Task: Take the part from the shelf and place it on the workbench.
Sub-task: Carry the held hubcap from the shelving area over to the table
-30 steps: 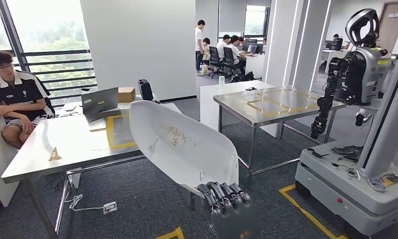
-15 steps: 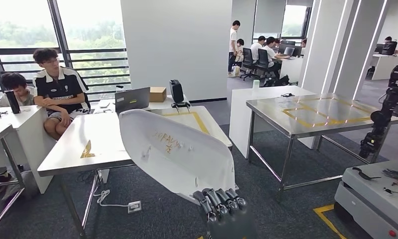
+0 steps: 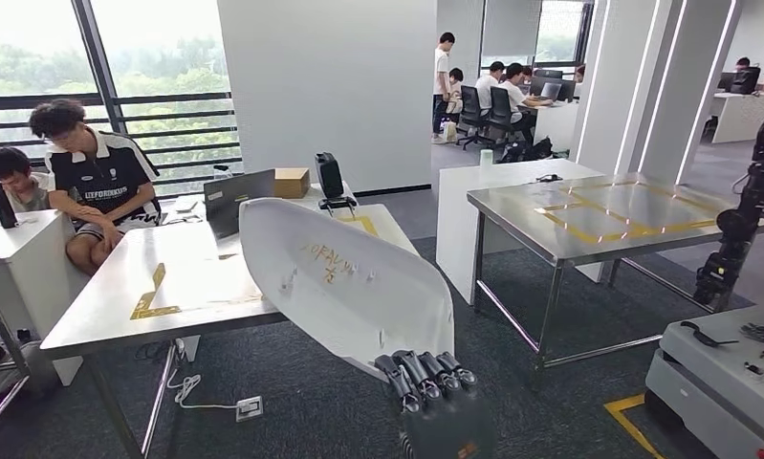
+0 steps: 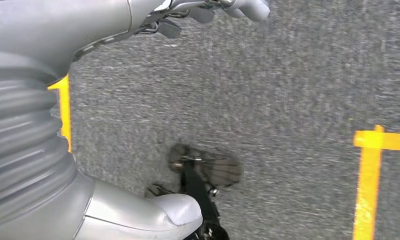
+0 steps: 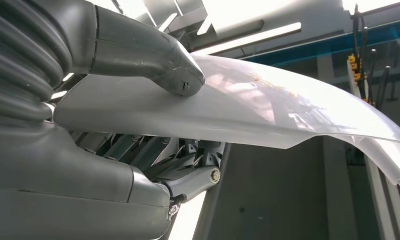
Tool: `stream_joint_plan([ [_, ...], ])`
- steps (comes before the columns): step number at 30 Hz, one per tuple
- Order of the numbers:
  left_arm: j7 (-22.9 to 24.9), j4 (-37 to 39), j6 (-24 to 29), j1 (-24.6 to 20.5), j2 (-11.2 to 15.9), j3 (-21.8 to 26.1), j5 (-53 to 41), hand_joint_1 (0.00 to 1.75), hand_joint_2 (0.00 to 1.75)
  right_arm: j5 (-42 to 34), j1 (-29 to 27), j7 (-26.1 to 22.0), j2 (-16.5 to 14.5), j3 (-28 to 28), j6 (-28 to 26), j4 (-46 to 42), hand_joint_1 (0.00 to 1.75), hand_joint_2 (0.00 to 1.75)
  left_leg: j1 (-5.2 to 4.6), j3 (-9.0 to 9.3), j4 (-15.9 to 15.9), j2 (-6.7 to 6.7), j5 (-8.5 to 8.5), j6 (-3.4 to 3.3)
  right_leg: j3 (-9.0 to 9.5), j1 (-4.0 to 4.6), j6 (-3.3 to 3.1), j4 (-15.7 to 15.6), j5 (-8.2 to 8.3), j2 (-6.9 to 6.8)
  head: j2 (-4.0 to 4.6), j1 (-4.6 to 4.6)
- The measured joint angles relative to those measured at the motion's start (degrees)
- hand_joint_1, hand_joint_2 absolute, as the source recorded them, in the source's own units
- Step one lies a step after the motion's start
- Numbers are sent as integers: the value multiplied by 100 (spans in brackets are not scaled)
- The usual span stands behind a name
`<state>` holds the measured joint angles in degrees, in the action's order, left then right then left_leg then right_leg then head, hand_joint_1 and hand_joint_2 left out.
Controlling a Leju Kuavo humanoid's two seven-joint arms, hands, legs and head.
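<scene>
Head view: right hand is gripping the white part; left hand's state unclear. Keep it level approaching the workbench edge.

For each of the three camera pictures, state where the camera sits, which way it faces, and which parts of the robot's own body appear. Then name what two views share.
Head view: high on the body, facing forward and down at the steel workbench; right hand grips the large white curved plastic panel.
Left wrist view: behind the left hand, facing grey carpet.
Right wrist view: behind the right hand, facing up at ceiling lights.
Shared: head and right wrist views show the panel in the right hand.
</scene>
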<state>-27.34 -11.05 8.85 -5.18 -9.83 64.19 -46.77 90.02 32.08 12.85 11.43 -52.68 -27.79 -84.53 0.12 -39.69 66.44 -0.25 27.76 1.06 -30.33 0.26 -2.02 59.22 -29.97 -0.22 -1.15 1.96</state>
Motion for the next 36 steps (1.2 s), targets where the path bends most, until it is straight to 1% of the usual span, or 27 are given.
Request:
stream_joint_plan([
  [1, 1, -1, 0, 3, 3, 0, 0, 0, 175, 1, 1, -1, -3, 1, 0, 4, 175, 175, -15, 97, -368, 18, -247, -41, 81, 8, 42, -4, -91, -4, 0, 0],
  [2, 2, -1, 0, 7, 5, 0, 0, 0, 175, 2, 0, -1, -6, 1, 1, 8, 175, 175, -24, 170, -629, 32, -403, -87, 143, 18, 87, 8, -148, -8, 0, 0],
  [4, 3, 0, 0, 2, -2, 0, 0, 0, 175, 1, 9, -3, -8, 8, 6, 10, 175, 175, -13, 276, -682, 6, -348, -154, 180, 22, 151, 59, -164, -9, -2, -3],
  [5, 2, -1, 0, -1, -6, 0, -1, 0, 175, 1, 17, -4, -9, 13, 6, 10, 175, 175, 3, 337, -713, -6, -320, -189, 140, 19, 173, 189, -150, -5, -2, -4],
  [6, 2, -2, 0, -7, -9, 0, -2, 0, 175, 2, 26, -8, -9, 18, 6, 10, 175, 175, 13, 401, -733, -16, -289, -222, 25, 9, 200, 398, -167, 0, -2, -7],
  [7, 3, -4, 0, -14, -8, 0, -3, 0, 175, 2, 25, -20, -9, 20, 9, 11, 175, 175, 20, 455, -746, -24, -247, -247, -174, -8, 229, 706, -223, 5, -2, -8],
  [9, 6, -7, 0, -26, -1, 0, -7, 0, 175, 2, 3, -65, -9, 21, 15, 21, 175, 175, 21, 559, -751, -41, -140, -269, -678, -44, 293, 1347, -460, 10, -2, -12],
  [10, 8, -7, 0, -27, 2, 0, -8, 0, 175, 2, -11, -87, -9, 23, 19, 30, 175, 175, 21, 623, -751, -54, -79, -263, -886, -62, 315, 1521, -563, 10, -1, -12],
  [11, 9, -7, 0, -25, 4, 0, -9, 0, 175, 2, -21, -102, -9, 28, 20, 37, 175, 175, 21, 699, -751, -67, -16, -251, -1015, -78, 332, 1528, -582, 10, -1, -13],
  [12, 8, -7, 0, -24, 6, 0, -10, 0, 175, 2, -25, -107, -9, 36, 20, 43, 175, 175, 22, 787, -750, -78, 52, -237, -1058, -94, 341, 1356, -469, 10, -1, -13],
  [13, 5, -7, 0, -23, 6, 0, -11, 0, 175, 2, -28, -107, -9, 45, 21, 45, 175, 175, 22, 882, -750, -86, 125, -220, -1032, -108, 341, 1039, -218, 9, -1, -13],
  [14, 1, -6, 0, -21, 6, 0, -11, 0, 175, 2, -36, -107, -7, 53, 22, 49, 175, 175, 21, 965, -745, -93, 201, -201, -992, -116, 336, 658, 142, 7, -1, -14],
  [15, -3, -5, 0, -24, 7, 0, -11, 0, 175, 2, -50, -107, -5, 59, 22, 56, 175, 175, 18, 1032, -740, -105, 277, -173, -949, -109, 318, 351, 408, 0, -1, -11],
  [16, -5, -5, 0, -29, 7, 0, -12, 0, 175, 2, -66, -106, -6, 67, 26, 62, 175, 175, 21, 1077, -746, -110, 355, -136, -904, -90, 291, 154, 592, -4, -2, -10],
  [17, -7, -4, 0, -35, 7, 1, -13, 0, 175, 1, -82, -106, -6, 82, 32, 67, 175, 175, 26, 1129, -730, -114, 400, -90, -872, -69, 251, 61, 656, -2, -2, -7],
  [20, -10, -5, 0, -70, 2, 2, -13, 0, 175, 0, -67, -102, -30, 150, 58, 61, 175, 175, 56, 1257, -626, -85, 441, 29, -657, -42, 97, 12, 541, 14, -2, -6],
  [21, -11, -4, 0, -86, -4, 2, -11, 0, 175, 0, -47, -101, -43, 163, 70, 56, 175, 175, 63, 1183, -456, -70, 446, 55, -572, -43, 51, 0, 503, 13, -2, -6],
  [23, -16, -1, -2, -109, -18, 1, -9, 0, 175, 0, -28, -100, -60, 171, 102, 51, 175, 175, 67, 781, 180, -46, 554, 93, -429, -45, -10, -14, 400, 14, -2, -2],
  [25, -16, 2, -4, -97, -22, 1, -9, 0, 175, 0, -46, -94, -65, 171, 127, 51, 175, 175, 65, 279, 719, -42, 842, 95, -291, -39, -26, -14, 269, 24, -2, -2],
  [26, -16, 1, -4, -83, -19, 1, -8, 0, 175, 0, -58, -89, -66, 171, 133, 51, 175, 175, 64, 113, 778, -41, 943, 85, -205, -37, -27, -14, 195, 31, -2, -2],
  [27, -19, 1, -4, -71, -13, 2, -7, 0, 175, 0, -68, -85, -66, 171, 135, 51, 175, 175, 64, 23, 679, -40, 931, 73, -106, -37, -24, -14, 118, 38, -2, -2],
  [28, -22, -1, -4, -63, -5, 2, -5, 0, 175, 0, -74, -82, -66, 171, 135, 49, 175, 175, 61, -5, 436, -35, 750, 56, -1, -39, -15, -13, 36, 40, -2, -2],
  [30, -32, -2, -4, -41, 10, 3, -3, 0, 175, 1, -91, -81, -64, 167, 128, 44, 175, 175, 42, -2, -223, 2, 19, 15, 164, -36, 26, -5, -125, 44, 1, 3],
  [31, -37, -2, -5, -30, 14, 4, -2, 0, 175, 1, -101, -85, -63, 163, 122, 42, 175, 175, 26, 13, -458, 18, -280, -12, 214, -27, 61, -5, -205, 49, 2, 3],
  [32, -42, -1, -7, -20, 15, 4, -1, 0, 175, 1, -111, -88, -62, 160, 117, 41, 175, 175, 17, 23, -596, 29, -461, -41, 264, -18, 100, -2, -256, 57, 3, 5],
  [35, -53, -1, -11, -34, 8, 4, 5, 0, 175, 0, -112, -86, -61, 163, 103, 31, 175, 175, 29, 152, -663, 6, -423, -149, 326, -8, 200, 100, -268, 61, 3, 2],
  [36, -57, -2, -13, -43, 7, 4, 7, 0, 175, 2, -107, -85, -61, 165, 101, 28, 175, 175, 35, 219, -683, -4, -390, -187, 230, -12, 222, 283, -254, 57, 3, -1],
])
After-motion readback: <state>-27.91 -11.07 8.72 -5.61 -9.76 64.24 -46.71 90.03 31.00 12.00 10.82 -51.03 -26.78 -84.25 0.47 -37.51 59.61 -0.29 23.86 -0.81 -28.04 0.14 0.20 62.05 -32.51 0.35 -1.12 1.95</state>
